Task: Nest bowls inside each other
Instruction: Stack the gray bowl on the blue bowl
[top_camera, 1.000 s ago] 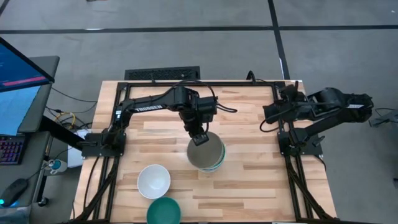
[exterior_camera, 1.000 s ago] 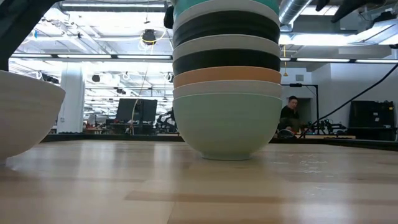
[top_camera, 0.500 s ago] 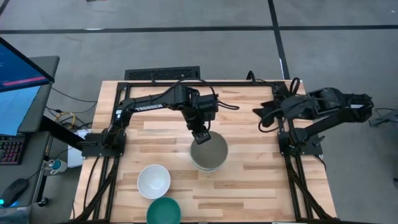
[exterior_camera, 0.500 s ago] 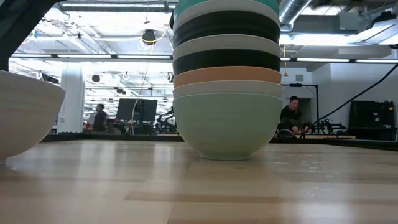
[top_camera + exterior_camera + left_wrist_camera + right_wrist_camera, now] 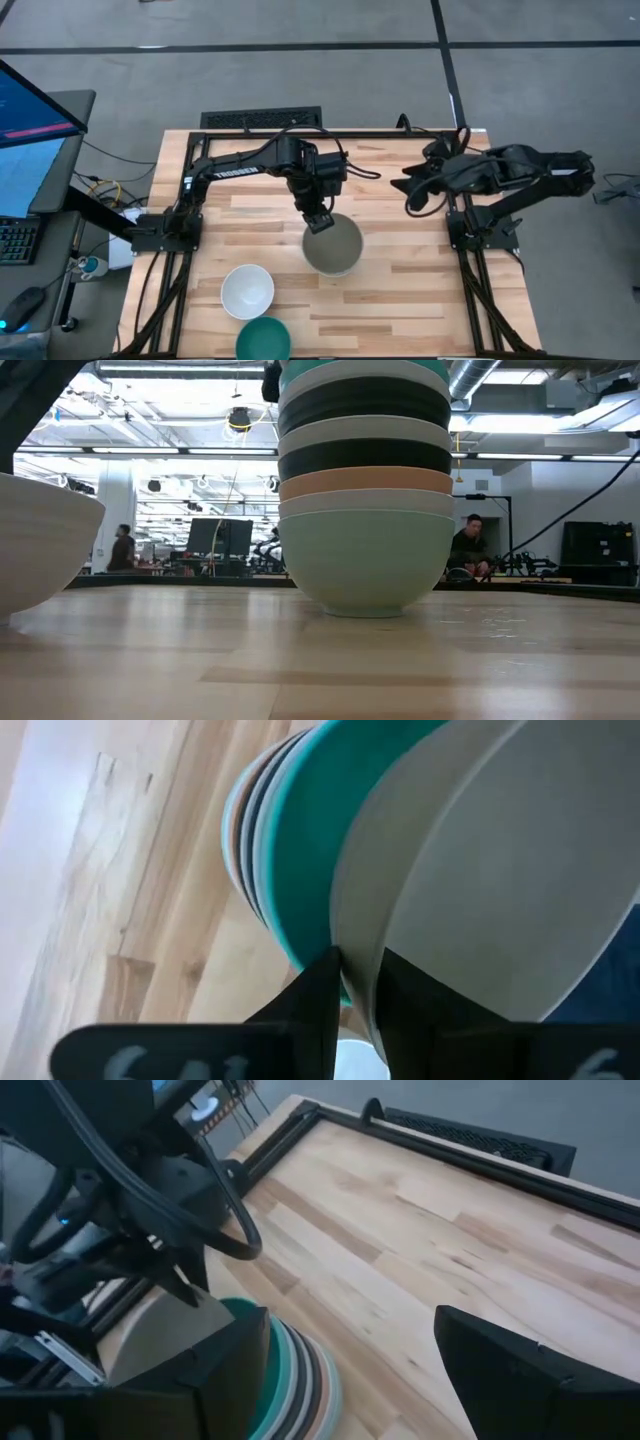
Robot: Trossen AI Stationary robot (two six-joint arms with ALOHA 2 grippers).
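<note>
Stack (image 5: 332, 245) sits straighter now; left tool (image 5: 320, 222) w/ fingers eased on rim.

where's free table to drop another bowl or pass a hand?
Bare wood right of the bowl stack, out to the right arm's base, under the open right tool. Also the strip between the stack and the back rail. Crowded: front left, where the white bowl and teal bowl sit, and at the stack's rim with the left tool.

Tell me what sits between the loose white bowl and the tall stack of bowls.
Nothing: in the high view only bare wooden table separates the round white bowl from the stack of nested bowls.
</note>
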